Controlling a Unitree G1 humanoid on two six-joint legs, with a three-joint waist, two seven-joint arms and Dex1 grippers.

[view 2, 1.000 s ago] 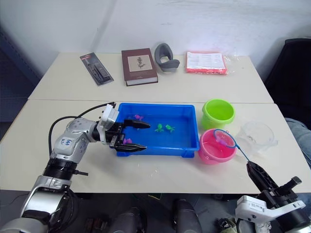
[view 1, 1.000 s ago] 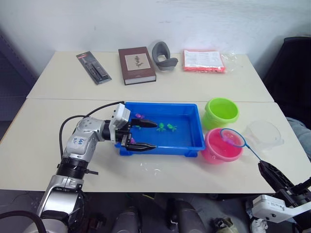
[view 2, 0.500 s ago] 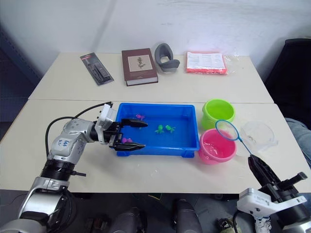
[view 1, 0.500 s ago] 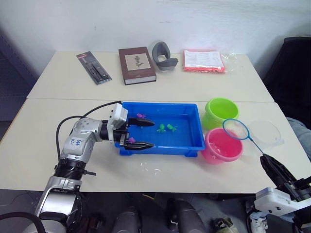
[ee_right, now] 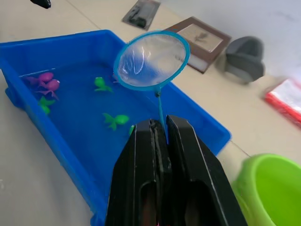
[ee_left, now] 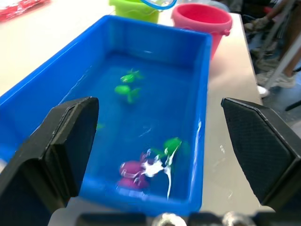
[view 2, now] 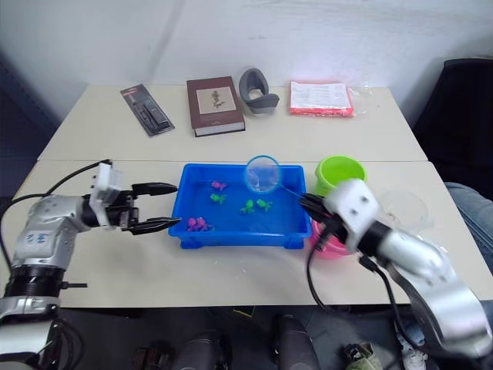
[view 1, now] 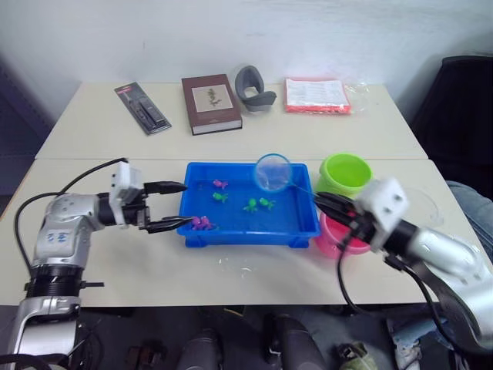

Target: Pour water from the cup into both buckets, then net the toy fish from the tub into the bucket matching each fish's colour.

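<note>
Right gripper (ee_right: 160, 129) squeezes the thin handle of the small round blue-rimmed net (ee_right: 151, 59), held above the shallow blue plastic tub (view 1: 308, 228). Tiny fish (view 1: 251, 205) lie below the hoop. Left gripper (view 1: 173, 206) stays wide apart beside the tub's left end.

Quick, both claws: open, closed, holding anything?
Left claw: open, holding nothing, at the blue tub's end.
Right claw: closed on the net's handle, hoop over the tub.

Bright, even light; wrist views soft.
</note>
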